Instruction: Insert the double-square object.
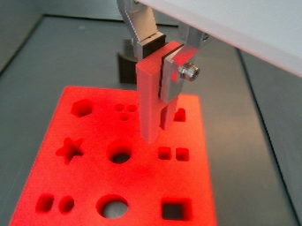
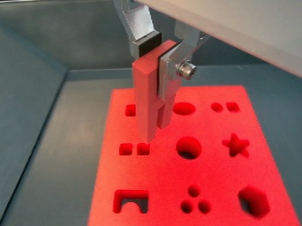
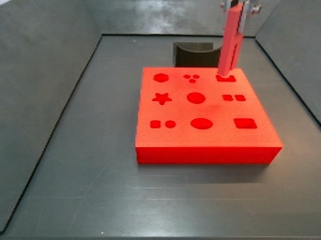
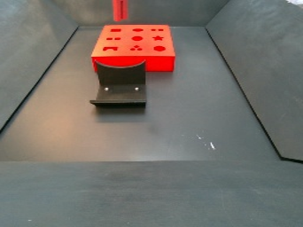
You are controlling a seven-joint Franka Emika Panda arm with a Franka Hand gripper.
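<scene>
My gripper [image 1: 154,55] is shut on the double-square object [image 1: 150,97], a long red-pink peg that hangs upright from the silver fingers in both wrist views [image 2: 147,106]. In a side view the peg [image 3: 231,42] stands over the far right corner of the red board [image 3: 207,141], its lower end well above the board's top. The gripper [image 3: 238,6] is at that frame's top edge. The pair of small square holes shows in both wrist views [image 1: 172,154] [image 2: 134,149], apart from the peg's tip.
The board [image 4: 134,60] has several other cutouts: star, circles, hexagon, square. The dark fixture [image 4: 120,84] stands on the floor beside the board and also shows in a side view [image 3: 194,49]. Dark bin walls surround the floor.
</scene>
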